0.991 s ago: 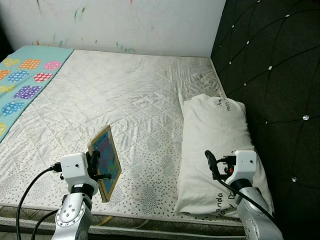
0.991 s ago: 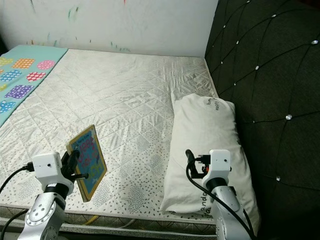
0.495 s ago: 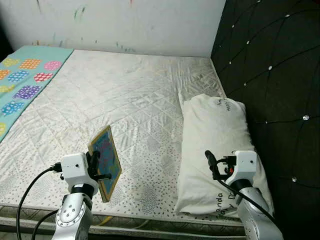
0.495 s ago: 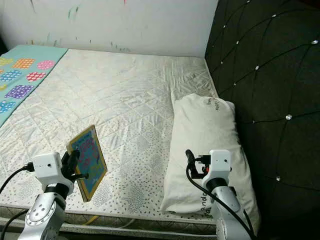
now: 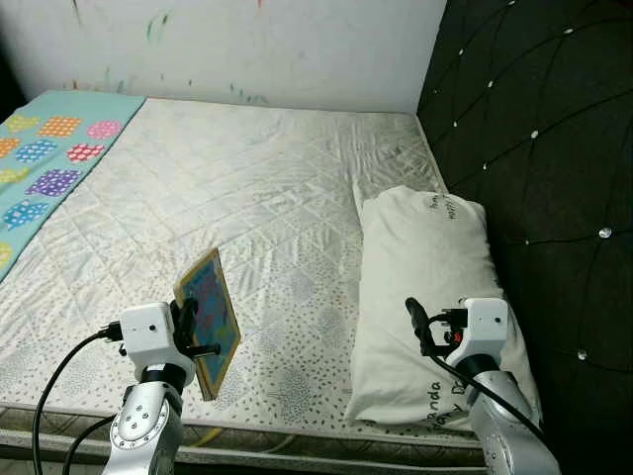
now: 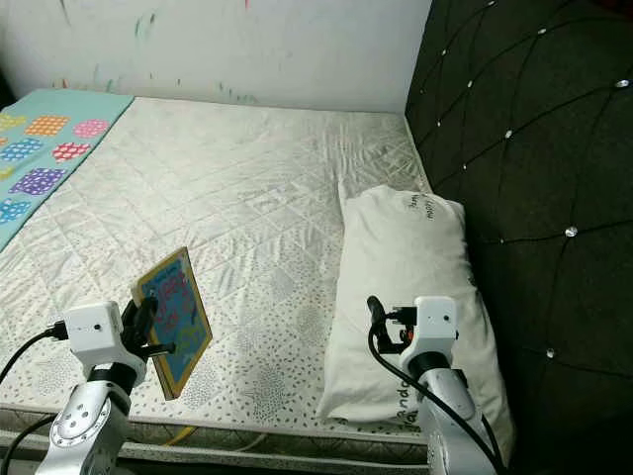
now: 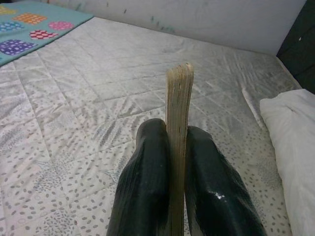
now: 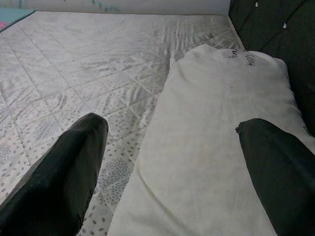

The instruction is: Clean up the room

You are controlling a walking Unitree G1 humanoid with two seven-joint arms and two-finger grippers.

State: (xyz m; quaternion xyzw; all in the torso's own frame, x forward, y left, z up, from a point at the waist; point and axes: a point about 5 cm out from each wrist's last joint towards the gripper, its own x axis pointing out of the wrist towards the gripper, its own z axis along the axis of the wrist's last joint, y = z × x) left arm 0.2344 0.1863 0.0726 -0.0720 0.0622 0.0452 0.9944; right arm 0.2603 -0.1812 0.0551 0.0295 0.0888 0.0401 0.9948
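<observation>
My left gripper is shut on a thin board book with a colourful blue cover, holding it upright above the near edge of the white quilted mattress. In the left wrist view the book's edge stands pinched between the two black fingers. My right gripper is open and hangs well above the near end of a white pillow. In the right wrist view its fingers are spread wide over the pillow.
A black tufted headboard runs along the right side. A teal blanket with coloured patches lies at the far left of the bed. A white wall with paint marks stands behind. The mattress edge is well below the grippers.
</observation>
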